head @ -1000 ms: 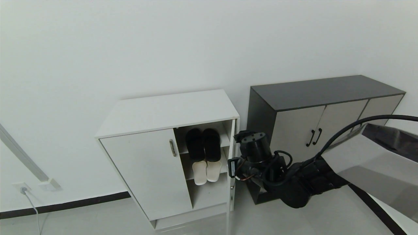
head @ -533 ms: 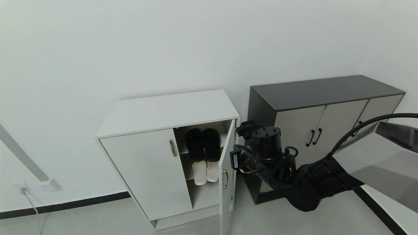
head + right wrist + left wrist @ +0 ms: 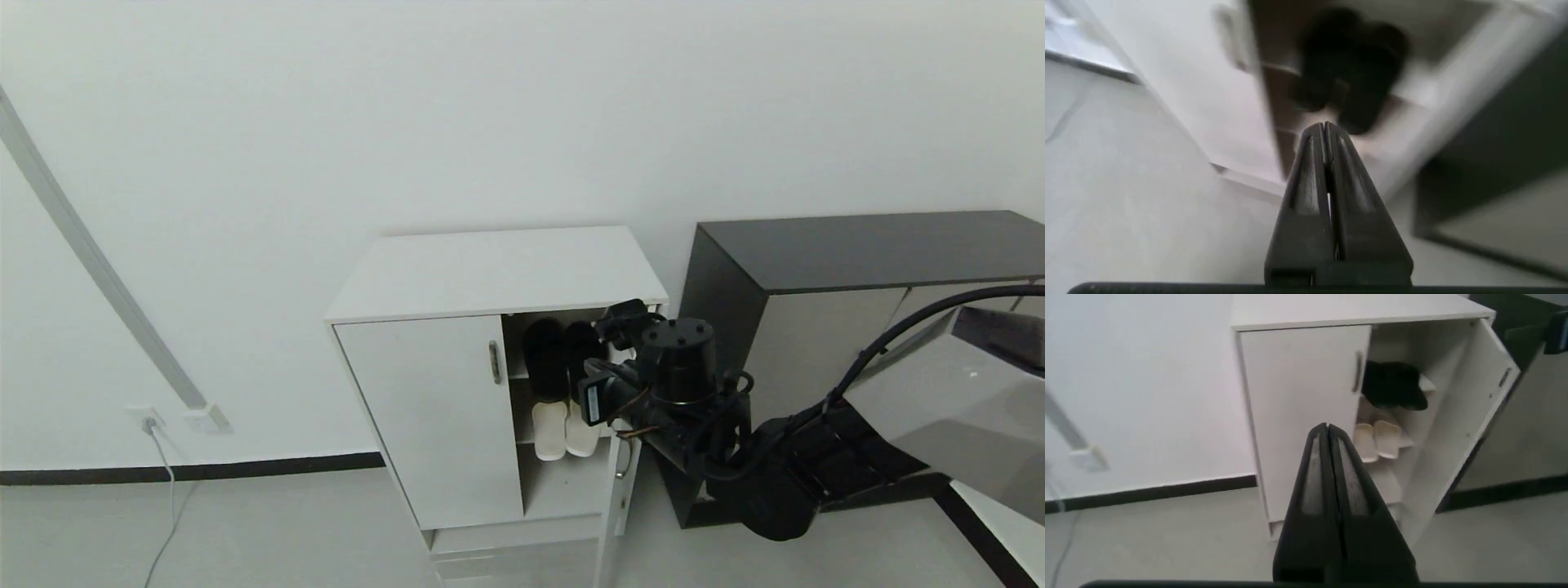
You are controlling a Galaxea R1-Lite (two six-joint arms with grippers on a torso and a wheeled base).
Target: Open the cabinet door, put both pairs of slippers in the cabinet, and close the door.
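boxy white cabinet, door ajar | black slippers above smooth white slippers, part-hidden by right arm | left gripper, right gripper clenched empty

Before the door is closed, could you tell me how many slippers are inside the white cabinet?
4. Two soft black slippers lie uppermost, and two smooth white slippers lie just below them. Others may hide behind the shut door.
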